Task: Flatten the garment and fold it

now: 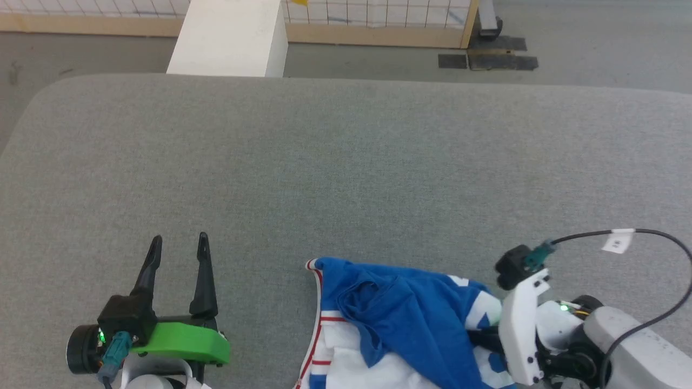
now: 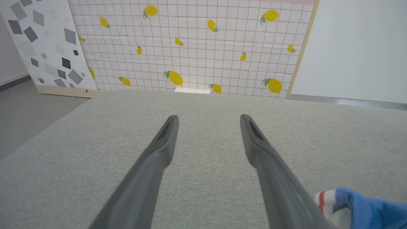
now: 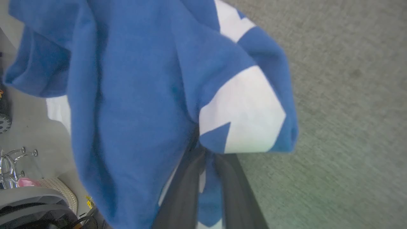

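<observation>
Pinching a fold of blue cloth, the right fingers (image 3: 182, 197) stand pressed nearly together in the right wrist view, with a strip of the garment (image 3: 133, 95) caught between them. Blue fabric with white print patches bunches over their tips. In the head view those tips are buried in the cloth, with the white wrist bracket just beside the heap. The left fingers (image 2: 152, 171) are spread wide with nothing between them, and they point across bare grey surface. From the head they show at lower left (image 1: 204, 275), rising from a green housing (image 1: 184, 340). The garment (image 1: 400, 313) lies crumpled at the near edge of the bench (image 1: 346, 162), right of centre. Blue is uppermost; white cloth with red stripes shows along its left side. One red-striped corner (image 2: 365, 206) shows in the left wrist view, low and to the right of the left fingers. A black cable (image 1: 665, 302) with a white tag (image 1: 619, 240) loops over the right arm. Beyond the bench are a white block (image 1: 232, 38), grey floor (image 1: 594, 32) and a grid panel (image 2: 197, 47) printed with lemons.
</observation>
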Controlling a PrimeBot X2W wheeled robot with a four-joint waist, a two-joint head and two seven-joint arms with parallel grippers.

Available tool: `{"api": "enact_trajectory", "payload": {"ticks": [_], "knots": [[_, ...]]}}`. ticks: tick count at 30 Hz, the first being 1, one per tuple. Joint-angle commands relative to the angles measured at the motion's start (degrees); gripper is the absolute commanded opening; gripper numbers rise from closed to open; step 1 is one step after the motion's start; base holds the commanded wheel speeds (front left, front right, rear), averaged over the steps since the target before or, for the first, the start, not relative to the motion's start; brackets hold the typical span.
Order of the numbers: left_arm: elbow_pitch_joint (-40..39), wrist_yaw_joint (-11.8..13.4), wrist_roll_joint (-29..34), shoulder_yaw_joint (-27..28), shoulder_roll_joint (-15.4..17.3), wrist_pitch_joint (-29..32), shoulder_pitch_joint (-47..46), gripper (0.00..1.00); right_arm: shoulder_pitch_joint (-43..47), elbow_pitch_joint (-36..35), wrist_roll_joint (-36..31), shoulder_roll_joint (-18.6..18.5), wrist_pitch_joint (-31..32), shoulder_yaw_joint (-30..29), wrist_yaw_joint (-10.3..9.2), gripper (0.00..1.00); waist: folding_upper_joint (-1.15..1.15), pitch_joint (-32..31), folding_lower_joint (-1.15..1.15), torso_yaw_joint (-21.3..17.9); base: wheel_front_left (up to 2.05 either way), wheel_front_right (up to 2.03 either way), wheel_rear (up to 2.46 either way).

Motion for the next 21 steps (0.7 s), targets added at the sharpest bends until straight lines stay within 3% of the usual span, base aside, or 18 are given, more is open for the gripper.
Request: {"api": "enact_trajectory", "payload": {"ticks": [1, 6, 10, 21], "knots": [[0.12, 0.10, 0.10, 0.07, -0.15, -0.25, 0.32, 1.00, -0.75, -0.91, -0.14, 0.67, -1.06, 1.28, -0.06, 0.00, 0.00, -1.38, -0.01, -1.06, 0.00, 0.00, 0.00], [0.24, 0.22, -0.09, 0.04, -0.15, -0.25, 1.62, 1.00, -4.36, -5.60, -1.58, -2.76, -4.49, 2.09, -0.06, 0.00, 0.00, -3.52, -0.01, -2.70, 0.00, 0.00, 0.00], [-0.11, 0.59, -0.52, 0.32, -0.15, -0.25, 2.39, 1.00, -6.96, -10.04, -3.83, -7.54, -4.65, 3.37, -0.06, 0.00, 0.00, -3.94, -0.01, -4.80, 0.00, 0.00, 0.00], [-3.04, 1.55, -0.83, 1.62, -0.15, -0.25, 1.66, 1.00, -15.89, -14.81, -9.73, -17.79, -3.21, 2.55, -0.06, 0.00, 0.00, 2.91, -0.01, -15.97, 0.00, 0.00, 0.00]]}}
